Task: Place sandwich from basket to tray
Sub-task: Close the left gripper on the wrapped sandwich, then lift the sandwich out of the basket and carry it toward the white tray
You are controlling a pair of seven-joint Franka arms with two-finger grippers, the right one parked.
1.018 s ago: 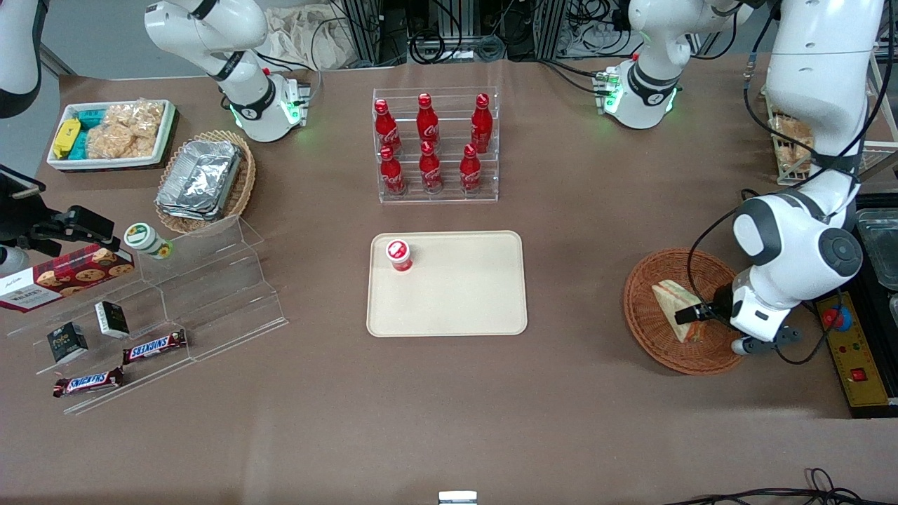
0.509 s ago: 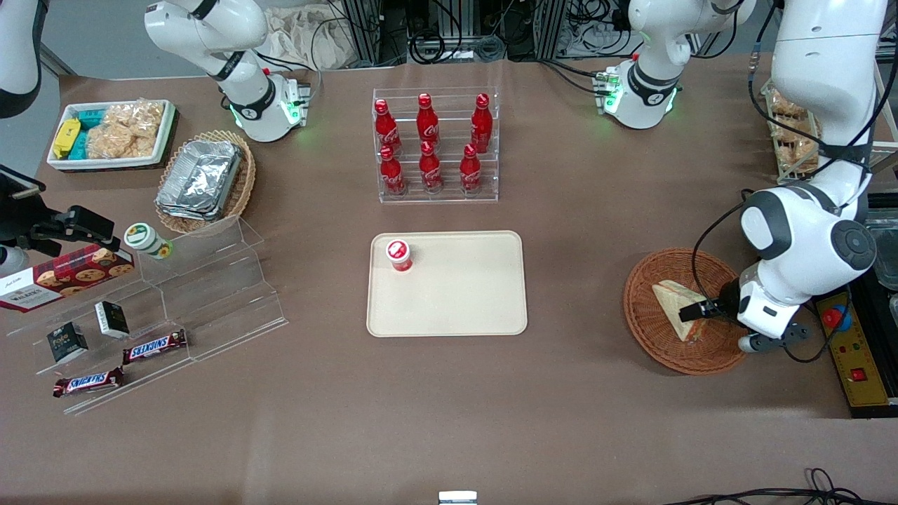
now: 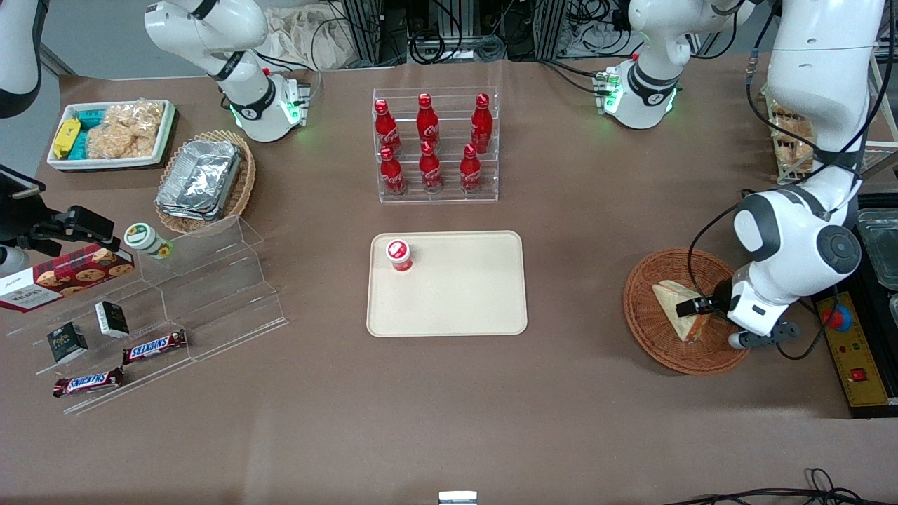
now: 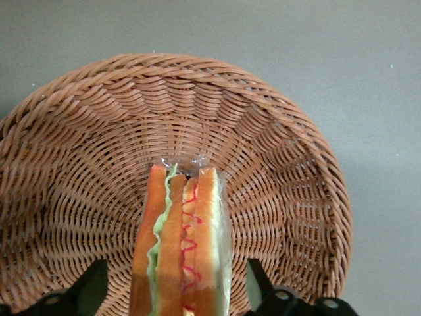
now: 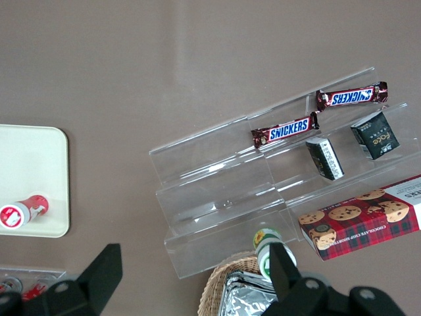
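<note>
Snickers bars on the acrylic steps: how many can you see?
2. One Snickers bar lies on a low step, the other Snickers bar on the step nearest the front camera. The gripper is over the sandwich in the basket.

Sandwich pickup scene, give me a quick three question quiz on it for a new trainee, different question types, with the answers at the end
1. True or false: the sandwich already lies on the tray.
2. Multiple choice: what stands on the tray? A) a red-capped cup B) a Snickers bar C) a foil container.
3. Short answer: where is the gripper, and how are its fingers?

Key
1. False: it is in the basket, standing on edge.
2. A.
3. Over the basket at the sandwich; the wrist view shows the fingers open, one on each side of the sandwich with gaps between.
</note>
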